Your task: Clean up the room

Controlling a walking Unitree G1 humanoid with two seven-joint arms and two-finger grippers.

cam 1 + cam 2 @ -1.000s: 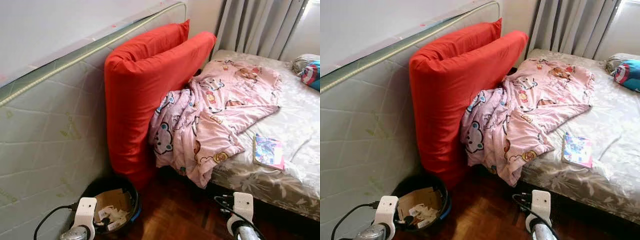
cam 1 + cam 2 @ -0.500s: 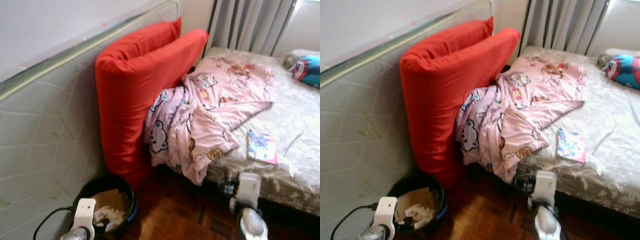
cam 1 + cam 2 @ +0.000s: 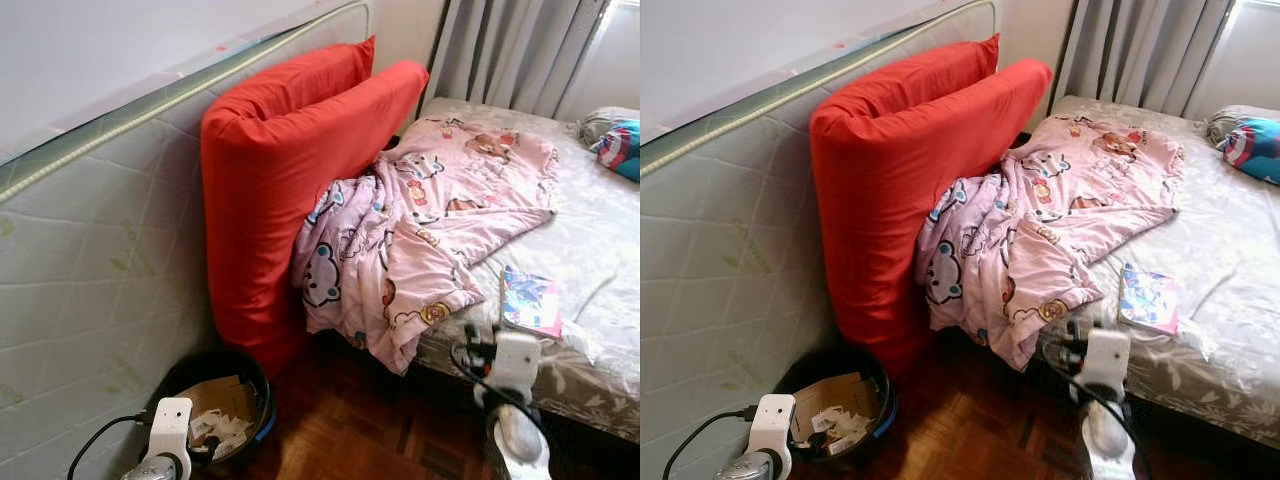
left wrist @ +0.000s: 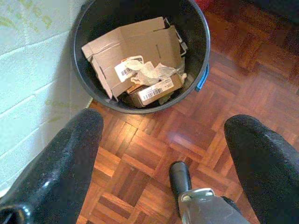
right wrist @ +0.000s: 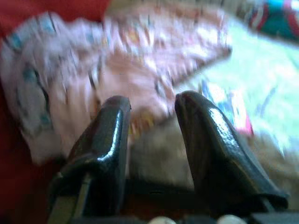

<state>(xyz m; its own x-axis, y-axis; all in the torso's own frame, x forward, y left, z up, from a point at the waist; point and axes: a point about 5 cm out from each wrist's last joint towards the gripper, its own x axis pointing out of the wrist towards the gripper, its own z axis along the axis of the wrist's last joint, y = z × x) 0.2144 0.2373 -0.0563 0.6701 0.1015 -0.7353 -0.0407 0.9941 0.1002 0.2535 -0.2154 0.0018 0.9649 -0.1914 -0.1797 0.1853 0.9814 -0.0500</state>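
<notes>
Head view: right arm raised at the bed (image 3: 600,240) edge, with the crumpled pink cartoon-print blanket (image 3: 430,230) ahead and the thin colourful book (image 3: 531,302) just beyond; left arm low beside the round black bin (image 3: 262,400). Left wrist: left pincer (image 4: 163,154) spread wide, empty, above parquet floor (image 4: 154,149); the bin holds cardboard scraps (image 4: 135,56) just ahead. Right wrist, blurred: right pincer (image 5: 152,121) fingers parted, empty, aimed at the blanket's hanging edge, book past it.

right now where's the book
The book lies flat on the bed near its front edge, on the robot's right, just beside the pink blanket that spills off the bed.
</notes>
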